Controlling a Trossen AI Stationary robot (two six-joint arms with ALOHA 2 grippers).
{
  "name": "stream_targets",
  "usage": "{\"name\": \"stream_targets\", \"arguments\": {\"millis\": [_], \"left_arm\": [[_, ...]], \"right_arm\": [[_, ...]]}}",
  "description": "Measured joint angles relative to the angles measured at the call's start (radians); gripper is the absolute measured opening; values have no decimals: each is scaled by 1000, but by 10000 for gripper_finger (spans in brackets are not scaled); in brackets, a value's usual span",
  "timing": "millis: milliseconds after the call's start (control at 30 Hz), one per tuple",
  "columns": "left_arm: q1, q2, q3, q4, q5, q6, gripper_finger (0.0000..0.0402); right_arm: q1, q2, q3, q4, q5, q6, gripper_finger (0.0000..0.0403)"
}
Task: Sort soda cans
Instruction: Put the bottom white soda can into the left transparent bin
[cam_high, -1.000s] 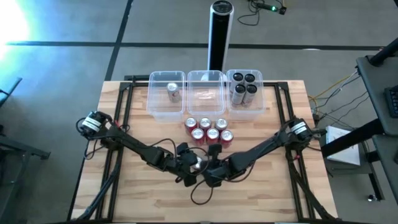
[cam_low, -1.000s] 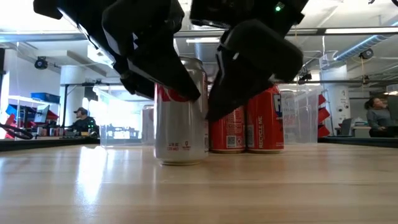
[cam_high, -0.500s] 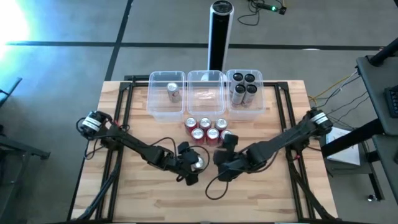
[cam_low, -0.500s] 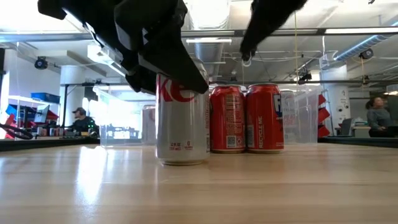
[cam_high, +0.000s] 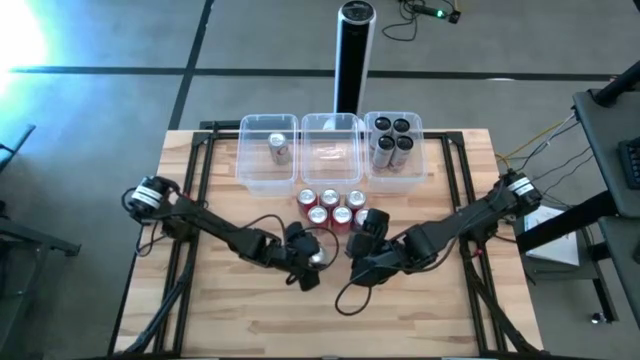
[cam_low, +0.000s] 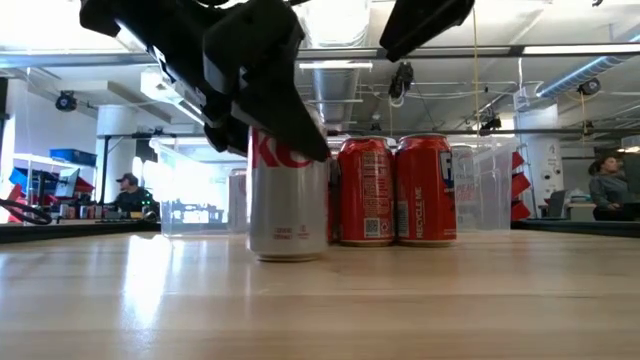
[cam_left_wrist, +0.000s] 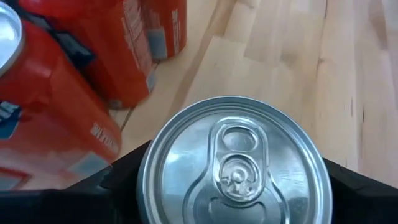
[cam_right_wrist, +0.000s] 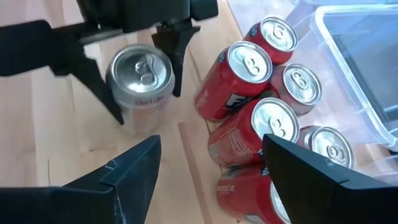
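A silver soda can (cam_high: 317, 258) stands near the table's middle, and my left gripper (cam_high: 311, 262) is shut on it; its silver top (cam_left_wrist: 235, 163) fills the left wrist view. My right gripper (cam_right_wrist: 211, 143) is open and raised just right of that can, over the near side of several red cans (cam_high: 336, 209) that stand on their bases in a cluster. At the far edge, the left tub (cam_high: 247, 160) holds one silver can (cam_high: 278, 147), the middle tub (cam_high: 331, 150) shows no can, and the right tub (cam_high: 416, 160) holds several dark cans (cam_high: 393, 140). My left gripper pinches the silver can's side wall (cam_right_wrist: 134, 106) between its two fingers (cam_right_wrist: 93, 74), one on each side, around the upper half. The fingers come slanting down from the table's left. The can is upright; whether its base (cam_low: 288, 255) rests on the wood or hangs just above it, I cannot tell.
A tall black cylinder post (cam_high: 352, 55) stands behind the tubs. The red cluster sits right beside the held can in the low view (cam_low: 395, 190). Bare wood (cam_high: 400, 310) lies toward the near edge. People show in the room beyond the table (cam_low: 607, 180).
My right gripper has left the silver can's right side, risen, and drawn back toward the table's right and far side, ending over the red cans. My left gripper has closed on the can, and the can has shifted a little away from the near edge with it.
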Motion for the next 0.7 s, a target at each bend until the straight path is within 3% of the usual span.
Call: {"name": "stream_targets", "arguments": {"millis": [233, 467, 567, 700], "left_arm": [[-17, -85, 141, -326, 19, -17, 283], [-28, -300, 318, -731, -157, -2, 283], [22, -408, 343, -805, -263, -12, 283], [184, -513, 334, -827, -262, -21, 283]], "right_arm": [[0, -65, 3, -17, -6, 52, 248], [7, -162, 4, -18, -5, 120, 229], [7, -183, 4, -15, 0, 125, 223], [6, -189, 4, -15, 6, 111, 219]]}}
